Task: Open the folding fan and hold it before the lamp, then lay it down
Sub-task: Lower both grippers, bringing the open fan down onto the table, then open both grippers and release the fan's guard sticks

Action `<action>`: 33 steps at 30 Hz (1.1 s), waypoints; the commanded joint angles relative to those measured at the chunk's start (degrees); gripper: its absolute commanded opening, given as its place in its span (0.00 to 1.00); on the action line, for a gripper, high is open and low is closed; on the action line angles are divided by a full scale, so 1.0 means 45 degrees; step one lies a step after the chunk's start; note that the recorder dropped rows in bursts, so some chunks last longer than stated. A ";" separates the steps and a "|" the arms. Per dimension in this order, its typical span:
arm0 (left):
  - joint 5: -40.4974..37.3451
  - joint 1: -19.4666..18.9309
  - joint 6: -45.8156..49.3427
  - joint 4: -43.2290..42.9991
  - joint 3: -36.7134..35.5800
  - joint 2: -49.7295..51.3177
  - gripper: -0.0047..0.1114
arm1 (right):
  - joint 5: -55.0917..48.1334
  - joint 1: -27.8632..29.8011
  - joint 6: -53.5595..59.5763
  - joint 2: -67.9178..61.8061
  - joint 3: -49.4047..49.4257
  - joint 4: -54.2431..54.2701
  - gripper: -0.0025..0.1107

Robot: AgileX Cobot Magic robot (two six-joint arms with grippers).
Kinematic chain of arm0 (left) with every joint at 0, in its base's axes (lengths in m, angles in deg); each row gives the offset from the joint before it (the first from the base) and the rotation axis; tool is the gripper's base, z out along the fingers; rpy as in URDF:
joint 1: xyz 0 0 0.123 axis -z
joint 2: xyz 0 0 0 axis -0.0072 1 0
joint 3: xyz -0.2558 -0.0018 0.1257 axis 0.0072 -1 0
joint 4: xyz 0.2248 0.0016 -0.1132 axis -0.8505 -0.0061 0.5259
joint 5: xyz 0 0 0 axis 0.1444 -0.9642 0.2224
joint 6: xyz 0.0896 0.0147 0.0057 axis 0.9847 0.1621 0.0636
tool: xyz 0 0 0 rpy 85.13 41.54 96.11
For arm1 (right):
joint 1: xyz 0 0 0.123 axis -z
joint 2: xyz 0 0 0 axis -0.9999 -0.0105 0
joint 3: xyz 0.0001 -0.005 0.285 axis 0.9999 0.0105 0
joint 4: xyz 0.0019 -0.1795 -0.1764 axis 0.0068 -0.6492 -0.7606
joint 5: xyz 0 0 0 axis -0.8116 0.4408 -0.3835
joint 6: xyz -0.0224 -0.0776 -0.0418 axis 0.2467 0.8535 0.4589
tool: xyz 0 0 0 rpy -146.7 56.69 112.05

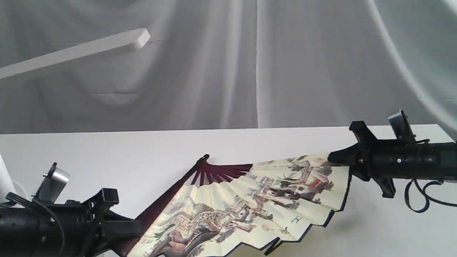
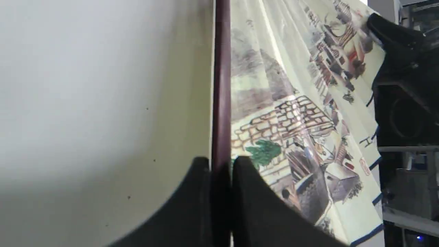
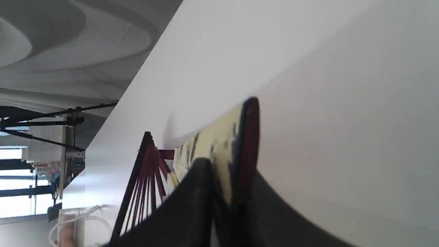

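The folding fan [image 1: 250, 203] is spread wide over the white table [image 1: 142, 150], its cream leaf showing a painted village and a dark blue edge. Its maroon ribs meet at a pivot pointing toward the back. My left gripper [image 1: 137, 225] is shut on the left maroon guard stick; in the left wrist view the stick [image 2: 222, 103] runs between the two black fingers [image 2: 253, 192]. My right gripper [image 1: 332, 157] is shut on the fan's right end, where the maroon guard [image 3: 250, 144] sits between its fingers. The lamp's flat bar head [image 1: 71, 57] hangs at upper left, above and behind the fan.
A grey cloth backdrop [image 1: 257, 71] hangs behind the table's far edge. The lamp's white pole [image 1: 5, 178] stands at the far left beside the left arm. A black cable [image 1: 416, 200] loops under the right arm.
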 commanded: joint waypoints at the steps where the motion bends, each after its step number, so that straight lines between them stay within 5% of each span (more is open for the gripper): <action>1: 0.0694 0.0428 0.0895 0.0120 0.0564 -0.0037 0.04 | 0.0738 -0.0033 0.0802 -0.0174 0.0096 0.0125 0.02; 11: 0.1983 0.0672 0.1223 0.0120 0.0961 -0.0014 0.04 | 0.1156 -0.0252 0.2831 -0.0760 0.0031 0.1459 0.02; 28: 0.1590 0.0672 0.1170 0.0120 0.1885 0.1447 0.04 | 0.2998 -0.0252 0.4282 -0.0849 0.0031 0.1459 0.02; 33: 0.1488 0.0672 0.1170 0.0120 0.2080 0.1447 0.04 | 0.3155 -0.0252 0.4307 -0.0849 0.0031 0.1459 0.14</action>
